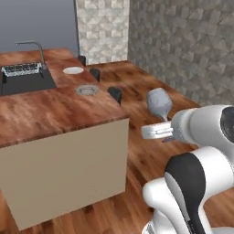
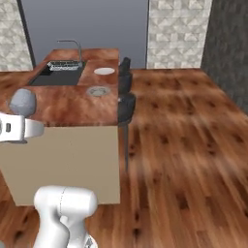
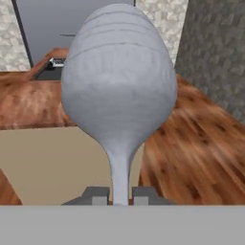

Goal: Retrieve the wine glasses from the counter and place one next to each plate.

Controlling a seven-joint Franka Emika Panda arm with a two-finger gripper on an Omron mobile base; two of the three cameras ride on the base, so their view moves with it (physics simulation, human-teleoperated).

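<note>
The pincer (image 3: 119,195) is closed on the thin stem of a wine glass (image 3: 119,76), one finger tip on each side, with the rounded bowl standing up above the tips, crosswise to the pincer's own line. In the left base view the glass (image 1: 159,103) hangs over the wood floor, off the near corner of the worktop (image 1: 50,112) and clear of it, bowl uppermost and roughly upright.

Taking the grey plate (image 1: 87,89) as the landmark: it lies flat on the worktop close to the edge where the dark stools (image 1: 115,94) stand, and the glass is nearer the robot than this plate and short of the worktop's near end, well apart from it. The white plate (image 1: 73,70) sits beyond the grey one, toward the sink (image 1: 25,80).

So my judgement is that the glass must travel forward and inward over the worktop edge, kept upright, to come down just beside the grey plate, the nearer of the two.
</note>
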